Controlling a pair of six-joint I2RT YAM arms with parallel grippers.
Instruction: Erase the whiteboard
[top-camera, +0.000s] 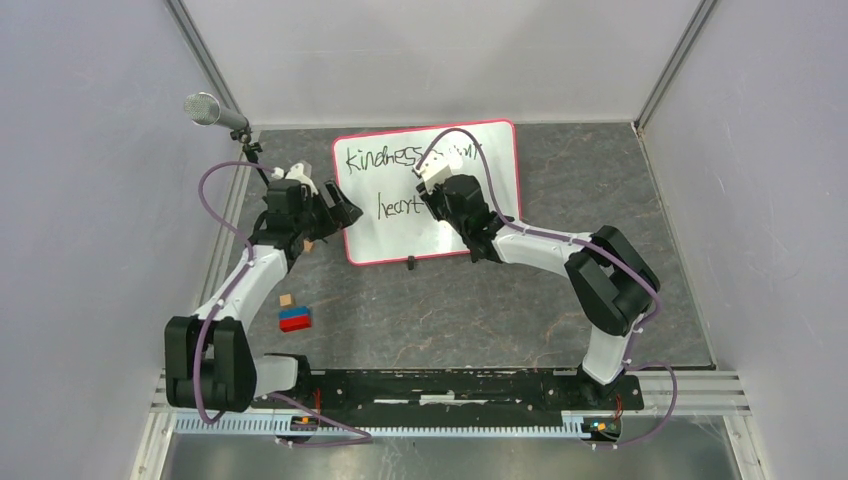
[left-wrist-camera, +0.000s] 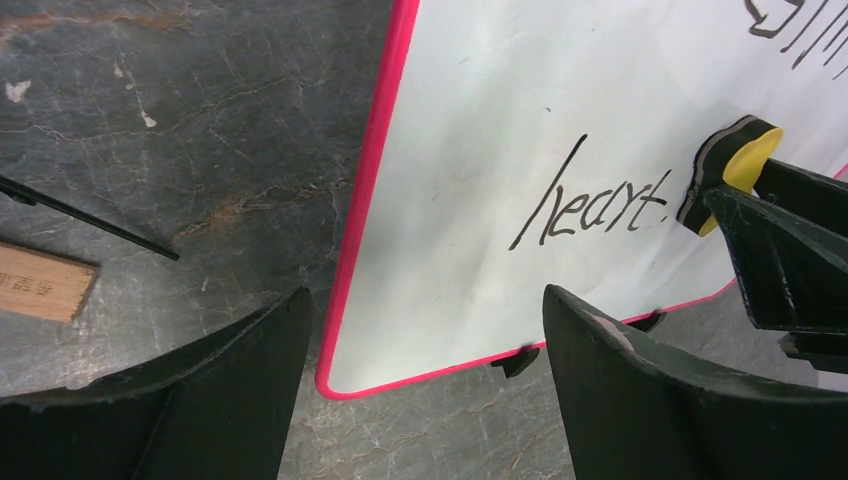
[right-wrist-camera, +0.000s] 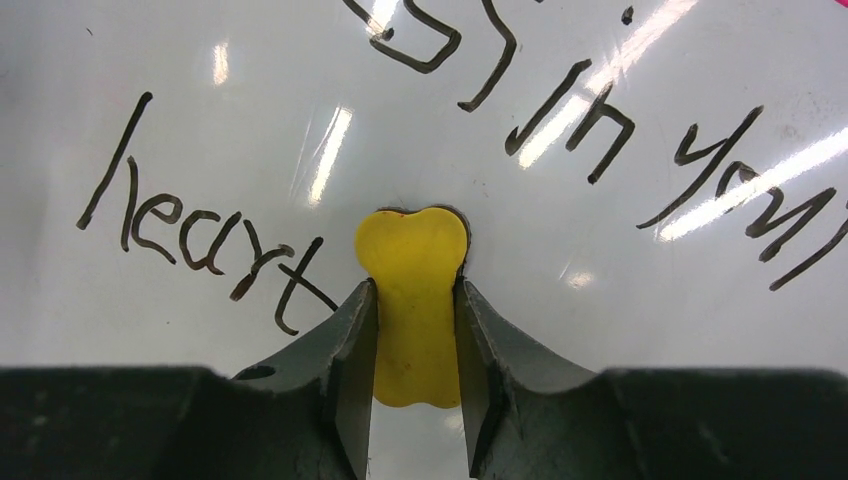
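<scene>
The whiteboard (top-camera: 395, 232) stands propped at a slant on the dark table, pink-rimmed, with black handwriting "kindness in your" and "heart". My right gripper (right-wrist-camera: 415, 290) is shut on a yellow eraser (right-wrist-camera: 412, 262) with a black underside. The eraser rests on the board just right of the word "heart" (right-wrist-camera: 205, 235). From above, the right gripper (top-camera: 432, 195) is over the board's middle. My left gripper (left-wrist-camera: 425, 292) stands open above the board's near-left corner (left-wrist-camera: 335, 385), nothing between its fingers. From above, the left gripper (top-camera: 345, 212) sits at the board's left rim. The eraser (left-wrist-camera: 745, 160) also shows in the left wrist view.
A microphone (top-camera: 210, 108) stands at the back left. A wooden block (left-wrist-camera: 40, 282) lies left of the board. Another small wooden block (top-camera: 286, 299) and a blue-and-red block (top-camera: 294, 319) lie nearer the left arm. Enclosure walls surround the table.
</scene>
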